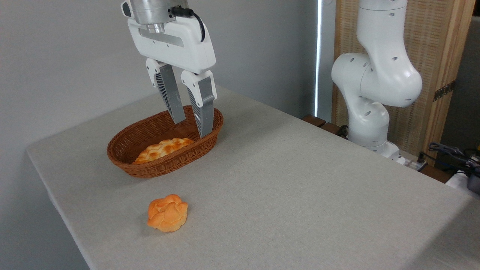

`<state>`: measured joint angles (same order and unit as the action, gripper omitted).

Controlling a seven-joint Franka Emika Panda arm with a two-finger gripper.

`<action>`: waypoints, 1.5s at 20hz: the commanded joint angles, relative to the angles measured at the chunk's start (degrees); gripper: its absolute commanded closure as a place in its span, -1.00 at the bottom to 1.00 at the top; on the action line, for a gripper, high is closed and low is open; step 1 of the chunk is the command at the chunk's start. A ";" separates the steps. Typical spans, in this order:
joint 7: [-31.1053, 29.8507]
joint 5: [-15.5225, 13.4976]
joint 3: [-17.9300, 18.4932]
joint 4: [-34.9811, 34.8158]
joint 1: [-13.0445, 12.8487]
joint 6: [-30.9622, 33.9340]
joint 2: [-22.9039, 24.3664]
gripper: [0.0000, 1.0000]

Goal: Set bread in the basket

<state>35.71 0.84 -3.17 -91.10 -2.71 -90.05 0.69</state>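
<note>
The bread [167, 213], a small round orange-golden bun with a lumpy flower-like top, lies on the table near the front left, in front of the basket. The basket [123, 144] is an oval brown wicker one further back on the left. My gripper [192, 128] hangs over the basket's right end, fingers pointing down, open, with nothing between them. The fingertips are well above the basket's rim and well behind the bun.
A longer flat braided golden loaf [163, 149] lies inside the basket. The grey cloth-covered table [300, 195] ends close to the bun at the front left. The arm's white base [371, 93] stands at the right, with cables [450, 153] beyond.
</note>
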 commanded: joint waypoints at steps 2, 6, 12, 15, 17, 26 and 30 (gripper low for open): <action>1.11 0.66 0.62 -1.45 -0.37 -1.27 1.24 -1.00; 1.11 0.66 0.54 -1.53 -0.37 -1.27 1.15 -1.00; 1.11 0.14 0.62 -3.98 -0.11 -7.21 2.28 -1.00; 1.20 0.04 0.27 -10.30 2.09 -14.35 5.10 -1.00; 2.77 0.04 0.27 -12.95 2.18 -17.17 5.81 -1.00; 7.00 -2.77 -0.25 -22.88 2.10 -34.12 2.66 -1.00; 10.61 -2.86 -2.01 -24.38 2.01 -38.97 -0.86 -1.00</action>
<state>43.94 -0.90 -4.22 -114.49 -0.60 -125.85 1.66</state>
